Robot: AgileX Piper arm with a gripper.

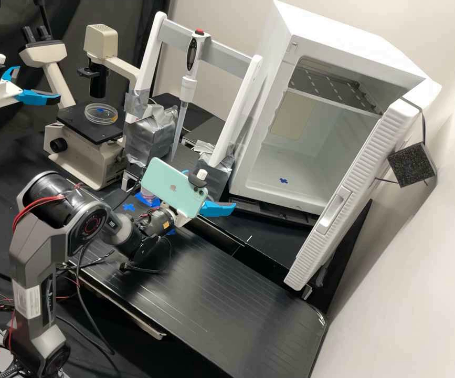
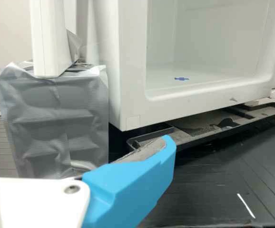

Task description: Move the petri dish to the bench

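Beyond the phone mounted on the wrist, my gripper [image 1: 210,190] stands with its blue fingers spread apart, over the bench strip before the white cabinet. In the wrist view, one blue finger of the gripper [image 2: 168,143] shows against the dark bench, touching nothing that I can make out. A clear petri dish [image 1: 101,114] with a yellowish tint at its rim lies flat on the black stage of the left microscope, well away from the gripper. The black bench [image 1: 201,299] stretches across the front.
An open white cabinet [image 1: 311,152] has its door swung toward the bench. A pipette [image 1: 187,89] hangs in a white frame with taped feet. A blue tape mark [image 1: 128,207] is on the bench; beside the phone, a small clear object [image 1: 145,196] sits near more blue tape.
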